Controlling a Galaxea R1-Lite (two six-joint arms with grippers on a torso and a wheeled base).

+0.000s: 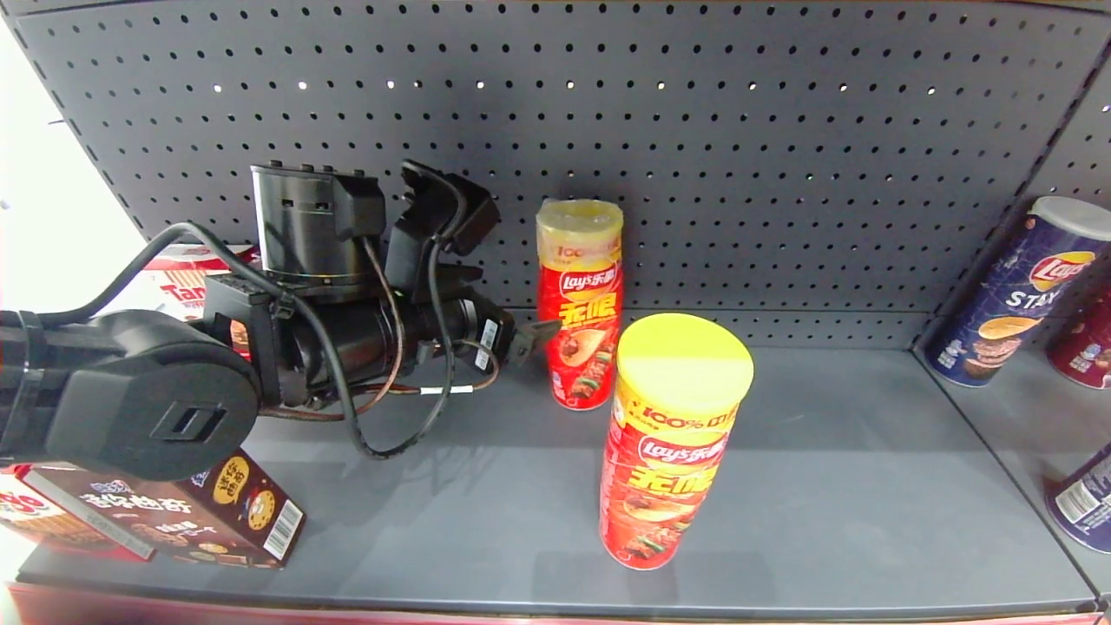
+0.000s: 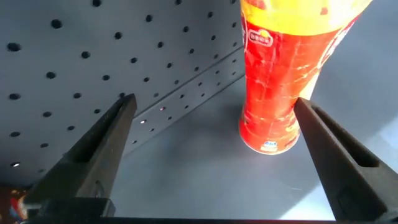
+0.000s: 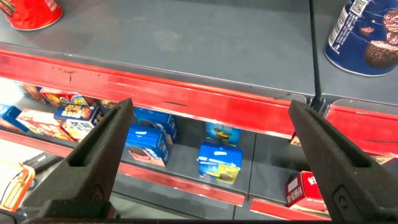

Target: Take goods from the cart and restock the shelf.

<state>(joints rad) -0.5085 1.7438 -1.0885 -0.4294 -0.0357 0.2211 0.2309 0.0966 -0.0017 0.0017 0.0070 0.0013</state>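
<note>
Chip can [image 1: 579, 304]: upright on the shelf [image 1: 868, 486], close against the pegboard [image 1: 781, 174]; red body, yellow lid.
Left gripper [image 1: 538, 332]: held level just beside the chip can, on its left. The fingers are released and spread wide, and nothing is gripped. From the wrist, the can's foot is seen ahead of the gap, close to one finger; whether that finger touches it cannot be told.
Front can [image 1: 673, 443]: same kind, upright, set forward and a little right of the chip can, apart from it.
Right gripper [image 3: 209, 107]: fingers released, empty. It is held lower than the chip can and out before the shelf's red lip [image 3: 186, 87], with blue boxes [image 3: 149, 140] on a lower level beyond.
Blue cans [image 1: 1007, 295]: well to the right of the chip can.
Brown box [image 1: 191, 512]: lying flat, well to the left and forward of the chip can.
Step in hand: judged to be the letting-go of the chip can in the back row, with the withdrawal to follow.
Doing it well: the fingers should be held wide and drawn straight back from the chip can along the arm's own line, so that neither pad is dragged across its side. No sideways swing should be made until the tips are past the can.
Risk: a tall, narrow can is likely to be tipped by a light brush, and the front can could be knocked with it.
</note>
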